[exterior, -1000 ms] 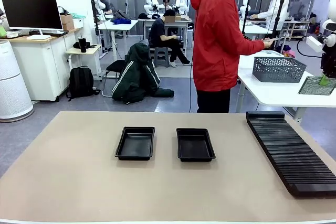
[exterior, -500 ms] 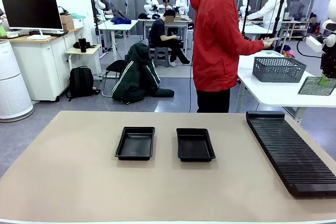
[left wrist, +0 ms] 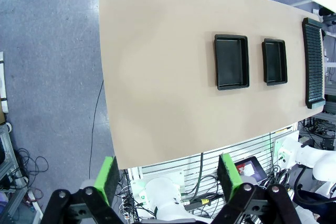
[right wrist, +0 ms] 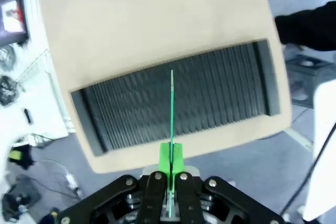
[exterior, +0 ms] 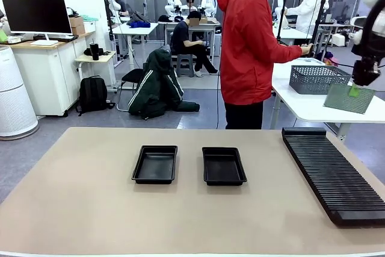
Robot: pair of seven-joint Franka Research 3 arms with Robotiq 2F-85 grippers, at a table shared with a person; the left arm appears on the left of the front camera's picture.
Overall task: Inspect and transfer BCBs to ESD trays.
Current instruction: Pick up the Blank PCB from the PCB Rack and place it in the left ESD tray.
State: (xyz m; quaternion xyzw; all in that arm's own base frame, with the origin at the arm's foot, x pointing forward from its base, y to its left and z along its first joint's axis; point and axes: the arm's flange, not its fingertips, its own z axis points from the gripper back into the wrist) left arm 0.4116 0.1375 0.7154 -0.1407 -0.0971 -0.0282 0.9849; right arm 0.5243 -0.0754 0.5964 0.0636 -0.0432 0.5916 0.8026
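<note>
Pale green-grey, the board [exterior: 348,98] hangs in the air at the far right, held by its upper edge in the right jaws, which are closed on it. In the last second it has moved: before, it was at the very right edge of the front view, and now it is more to the left and a little higher, and it is tilted. In the right wrist view the board [right wrist: 171,95] shows edge-on as one thin green line, with the black slotted rack [right wrist: 220,98] below it.

I judge that the right arm is bringing the board in toward the table [exterior: 78,209], so the transfer is under way but not done. The two black trays [exterior: 155,164] [exterior: 224,166] lie side by side in the middle of the table and both are empty; they have not moved. The board is well apart from them, on the other side of the rack [exterior: 332,171].

The left jaws are wide open and hold nothing; their green pads [left wrist: 107,178] look down on the table from high above it.

The person in the red jacket [exterior: 246,40] stands at the far side, turned right toward a grey mesh basket [exterior: 319,79] on another table, as before.
</note>
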